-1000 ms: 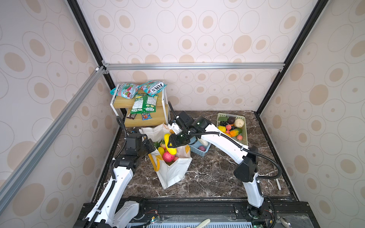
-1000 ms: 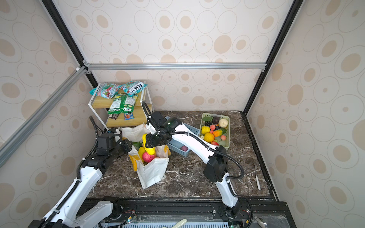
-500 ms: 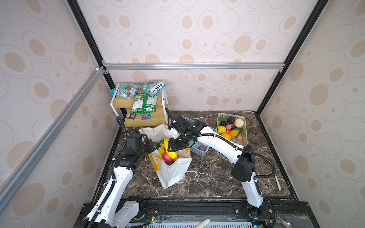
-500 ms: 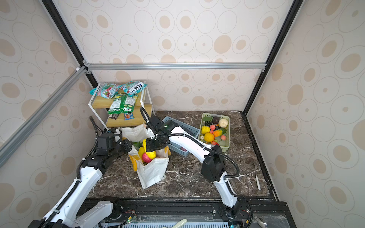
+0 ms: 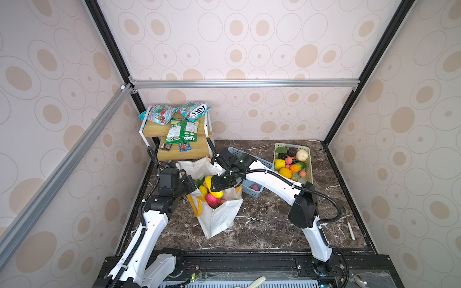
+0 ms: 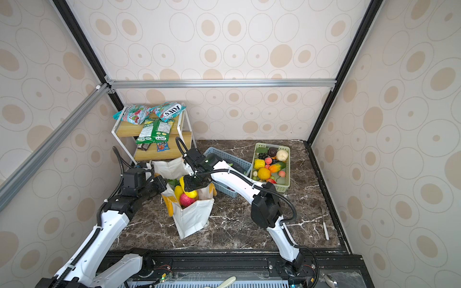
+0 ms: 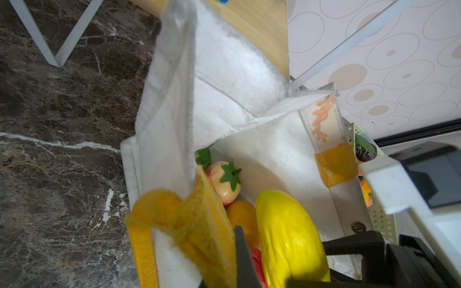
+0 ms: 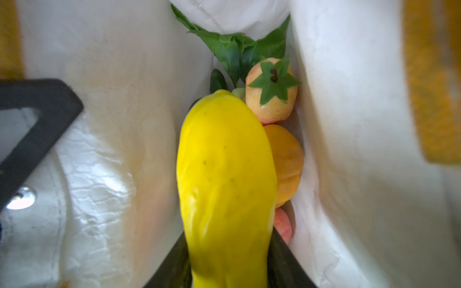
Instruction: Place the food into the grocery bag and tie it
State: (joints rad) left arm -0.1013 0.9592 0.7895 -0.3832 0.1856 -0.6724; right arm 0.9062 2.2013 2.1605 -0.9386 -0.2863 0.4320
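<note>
The white grocery bag (image 5: 219, 217) (image 6: 194, 219) stands open on the marble table, left of centre. My right gripper (image 5: 217, 185) (image 6: 192, 185) (image 8: 229, 269) hangs in its mouth, shut on a long yellow toy fruit (image 8: 224, 174) (image 7: 287, 237) that points down into the bag. Below it lie more food: a pink fruit with a green calyx (image 8: 272, 94), an orange one (image 8: 287, 162), green leaves (image 8: 237, 49) and a red apple (image 5: 211, 199). My left gripper (image 5: 190, 185) (image 7: 224, 276) is shut on the bag's yellow-orange handle (image 7: 197, 224) at the left rim.
A green basket (image 5: 310, 164) holding several more toy fruits sits at the back right. A blue basket (image 5: 252, 193) stands between it and the bag, under my right arm. A wooden shelf (image 5: 194, 152) with snack packets is behind the bag. A white stick (image 5: 351, 230) lies far right.
My right gripper has come down and a little leftward with the yellow fruit, from above the bag into its mouth. The left arm and the bag have stayed put.
</note>
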